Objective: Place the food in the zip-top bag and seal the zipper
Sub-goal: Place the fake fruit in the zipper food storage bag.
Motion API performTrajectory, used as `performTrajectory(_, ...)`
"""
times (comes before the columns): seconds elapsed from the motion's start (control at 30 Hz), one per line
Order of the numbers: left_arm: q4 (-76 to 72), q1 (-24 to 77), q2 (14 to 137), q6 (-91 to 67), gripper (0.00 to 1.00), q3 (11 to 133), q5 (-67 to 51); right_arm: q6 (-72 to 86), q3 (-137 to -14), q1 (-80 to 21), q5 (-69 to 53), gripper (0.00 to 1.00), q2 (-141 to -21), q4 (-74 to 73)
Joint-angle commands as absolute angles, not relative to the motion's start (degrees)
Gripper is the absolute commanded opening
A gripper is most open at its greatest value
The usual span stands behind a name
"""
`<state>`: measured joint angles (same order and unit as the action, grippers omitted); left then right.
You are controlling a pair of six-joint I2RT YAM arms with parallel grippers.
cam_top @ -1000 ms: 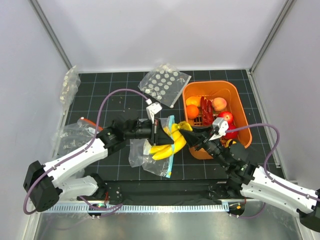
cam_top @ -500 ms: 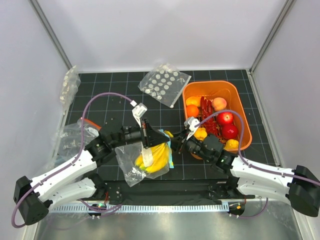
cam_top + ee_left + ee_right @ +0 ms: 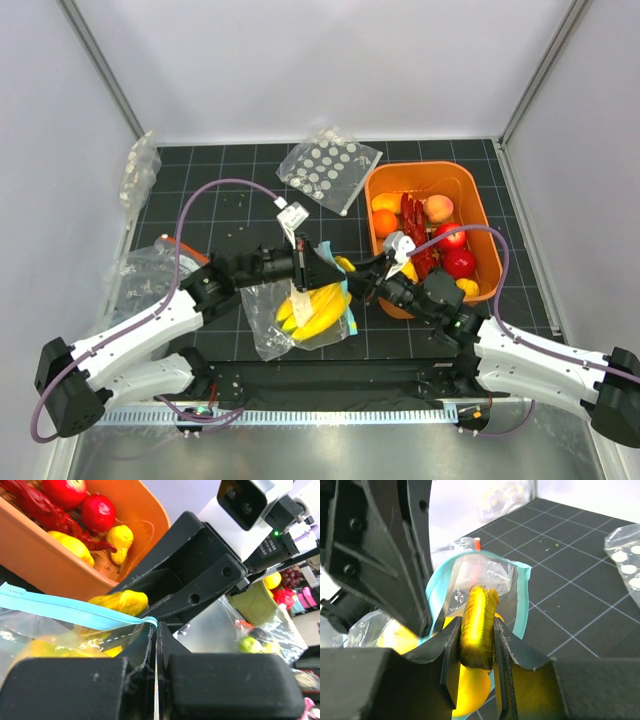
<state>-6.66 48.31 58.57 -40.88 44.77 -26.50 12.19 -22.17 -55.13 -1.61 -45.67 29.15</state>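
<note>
Fingers of the left claw (image 3: 322, 268) are pinching the zip-top bag (image 3: 262, 325) at its mouth in the top view, the right claw (image 3: 366, 284) just beside. Left wrist: pressed-together jaws are clamping the zipper (image 3: 60, 609). Right wrist: the right claw is squeezing the banana bunch (image 3: 479, 620) by its stem, bag mouth directly ahead.

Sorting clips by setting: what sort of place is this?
Probably a lab test booth, not a kitchen: plain white walls on metal framing, a black gridded mat, and toy fruit in an orange bin.
</note>
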Motion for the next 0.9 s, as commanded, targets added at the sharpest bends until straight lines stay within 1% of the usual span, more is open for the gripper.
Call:
performTrajectory(0.0,-6.9,48.1,55.8,-38.0,0.00,44.7,-20.7,11.8,-24.2,-56.2,-6.9,0.01,-46.0,33.5)
performTrajectory(0.17,-6.9,48.1,54.8,-37.5,0.00,44.2,-19.2,11.4,-25.4,-56.2,-9.7,0.01,-48.2,33.0)
performTrajectory(0.53,-15.0,48.2,58.4,-39.5,0.00,43.0,-27.8,11.2,-28.1,-56.2,-15.8,0.01,-53.8,32.4)
performTrajectory(0.7,-20.1,49.0,59.9,-42.1,0.00,43.1,-34.5,11.2,-28.0,-56.2,-15.4,0.01,-54.1,32.6)
performTrajectory(0.87,-27.7,49.4,59.2,-46.0,0.00,41.5,-40.9,11.2,-25.8,-56.2,-10.6,0.01,-49.8,32.9)
